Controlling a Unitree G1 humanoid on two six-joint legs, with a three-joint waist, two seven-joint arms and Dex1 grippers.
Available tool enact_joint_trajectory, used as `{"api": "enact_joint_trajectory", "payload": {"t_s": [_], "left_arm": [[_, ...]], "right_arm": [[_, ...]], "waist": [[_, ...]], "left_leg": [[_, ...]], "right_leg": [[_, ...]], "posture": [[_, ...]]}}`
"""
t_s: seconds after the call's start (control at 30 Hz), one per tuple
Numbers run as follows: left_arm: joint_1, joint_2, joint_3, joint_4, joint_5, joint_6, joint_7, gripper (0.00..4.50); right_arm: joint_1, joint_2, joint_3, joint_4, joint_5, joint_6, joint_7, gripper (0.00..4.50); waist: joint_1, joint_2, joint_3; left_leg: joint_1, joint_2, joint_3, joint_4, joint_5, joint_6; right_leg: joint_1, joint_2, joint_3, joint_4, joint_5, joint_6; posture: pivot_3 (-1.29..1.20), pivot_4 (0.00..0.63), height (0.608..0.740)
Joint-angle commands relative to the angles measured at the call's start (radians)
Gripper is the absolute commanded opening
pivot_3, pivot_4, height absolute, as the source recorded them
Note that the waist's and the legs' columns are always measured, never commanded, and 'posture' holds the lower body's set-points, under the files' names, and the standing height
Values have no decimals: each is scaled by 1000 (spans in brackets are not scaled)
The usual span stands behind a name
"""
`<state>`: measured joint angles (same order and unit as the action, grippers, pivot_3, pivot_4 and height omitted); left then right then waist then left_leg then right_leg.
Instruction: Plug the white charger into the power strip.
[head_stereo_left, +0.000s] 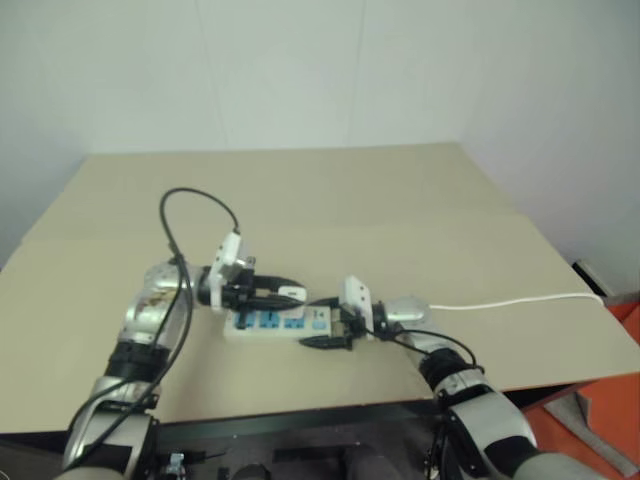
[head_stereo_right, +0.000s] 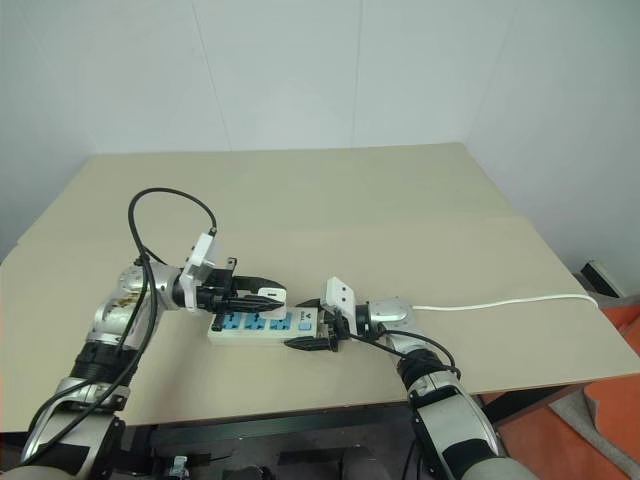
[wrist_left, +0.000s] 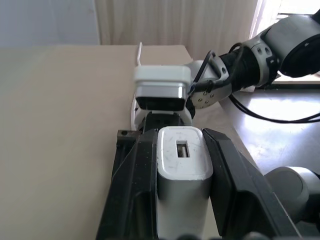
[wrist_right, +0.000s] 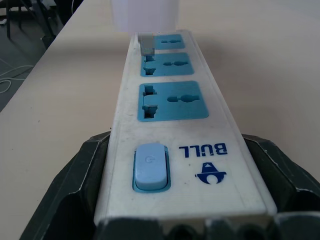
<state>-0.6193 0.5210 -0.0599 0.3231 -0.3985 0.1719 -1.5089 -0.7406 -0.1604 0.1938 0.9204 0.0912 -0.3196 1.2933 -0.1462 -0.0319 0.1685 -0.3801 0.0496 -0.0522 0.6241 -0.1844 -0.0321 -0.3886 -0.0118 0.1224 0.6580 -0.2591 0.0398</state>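
The white charger (wrist_left: 182, 167), judged light, rigid and smooth-sided, is clamped by its 2 flat flanks in the closed left gripper (head_stereo_right: 262, 295) just above the socket nearest the switch of the power strip (wrist_right: 167, 102), whose switch end is braced between the wide-set fingers of the right gripper (head_stereo_right: 305, 344) on the table (head_stereo_right: 400, 200).

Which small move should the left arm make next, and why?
Probably lower the small white boxy charger a little further, straight down. The left tool grips it above the long white power strip, its metal prong near a blue socket face, apparently not seated. The right tool steadies the strip's switch end.
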Motion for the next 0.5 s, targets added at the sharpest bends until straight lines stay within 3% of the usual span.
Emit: {"api": "enact_joint_trajectory", "payload": {"t_s": [0.03,0.5], "left_arm": [[5,-12,-4,27,16,-57,8,1021],[27,-51,-20,55,50,-98,28,1021]], "right_arm": [[31,-11,51,35,-61,33,15,3417],[35,-17,51,23,-59,40,17,3417]], "waist": [[0,0,0],[2,0,0]], "left_leg": [[0,0,0,0,0,0],[-1,0,0,0,0,0]], "right_leg": [[0,0,0,0,0,0],[0,0,0,-1,0,0]], "posture": [[0,150,740],[0,150,740]]}}
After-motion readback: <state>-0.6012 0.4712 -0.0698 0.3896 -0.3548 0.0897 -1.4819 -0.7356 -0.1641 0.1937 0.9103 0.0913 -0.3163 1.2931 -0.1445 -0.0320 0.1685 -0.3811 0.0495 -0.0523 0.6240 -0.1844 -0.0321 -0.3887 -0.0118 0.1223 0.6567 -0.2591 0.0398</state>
